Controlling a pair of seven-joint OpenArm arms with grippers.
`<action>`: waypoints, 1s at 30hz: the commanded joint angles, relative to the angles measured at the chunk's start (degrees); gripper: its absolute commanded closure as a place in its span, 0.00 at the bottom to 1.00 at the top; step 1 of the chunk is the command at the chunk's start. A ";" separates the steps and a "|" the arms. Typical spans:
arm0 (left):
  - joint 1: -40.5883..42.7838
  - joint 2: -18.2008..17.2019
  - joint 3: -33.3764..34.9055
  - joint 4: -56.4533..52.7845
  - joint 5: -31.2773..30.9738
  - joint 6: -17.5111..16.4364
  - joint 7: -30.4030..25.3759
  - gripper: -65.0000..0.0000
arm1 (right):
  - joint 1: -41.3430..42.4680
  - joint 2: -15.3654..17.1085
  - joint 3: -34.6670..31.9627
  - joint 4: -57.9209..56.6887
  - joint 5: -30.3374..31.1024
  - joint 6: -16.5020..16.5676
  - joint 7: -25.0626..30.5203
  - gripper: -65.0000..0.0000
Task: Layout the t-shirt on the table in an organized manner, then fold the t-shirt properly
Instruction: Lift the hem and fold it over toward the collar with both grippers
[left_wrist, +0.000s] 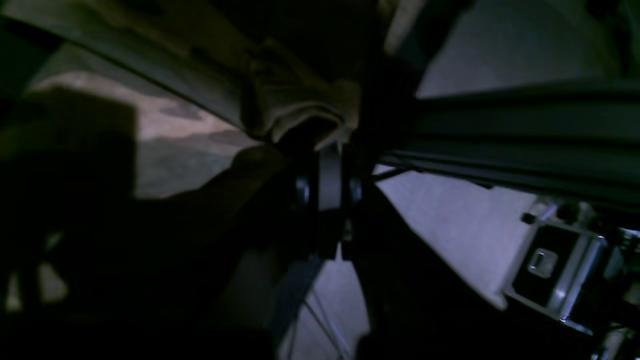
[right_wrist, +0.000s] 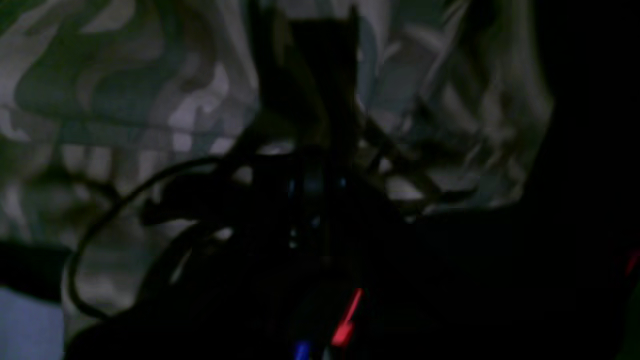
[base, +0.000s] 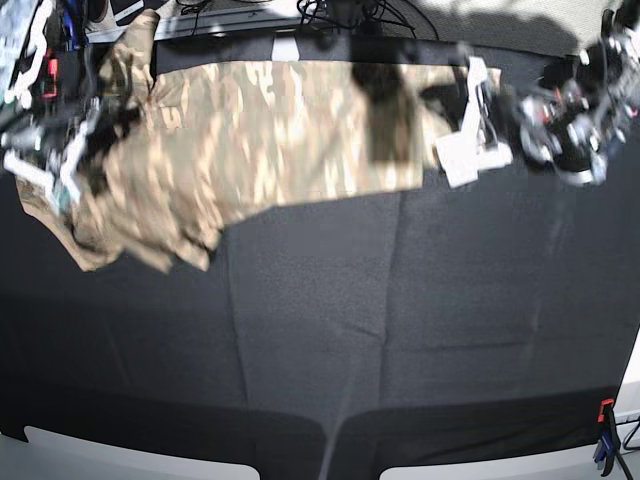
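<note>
Stretching the t-shirt (base: 260, 140) along the far edge of the table (base: 400, 330), I have both arms at opposite ends of it. My left gripper (left_wrist: 327, 150) is pinched tight on a bunched hem at the far right; my right gripper (base: 75, 160) is closed on cloth near the far left corner, where the shirt lies rumpled. I judge this as the layout step: next I should pull the left end flat before folding.
</note>
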 joint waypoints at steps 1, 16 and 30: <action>0.04 -0.94 -0.39 0.81 -0.72 -0.15 -0.28 1.00 | -0.37 1.07 0.61 0.96 -0.48 -0.24 0.33 1.00; 2.03 -0.94 -0.39 0.81 2.73 -0.13 -0.50 0.48 | -1.68 1.14 0.59 0.98 0.52 -0.22 -3.21 0.55; 1.68 -0.96 -0.39 13.00 2.71 -0.17 -0.46 0.48 | 2.62 1.16 0.59 1.66 24.17 1.17 8.41 0.55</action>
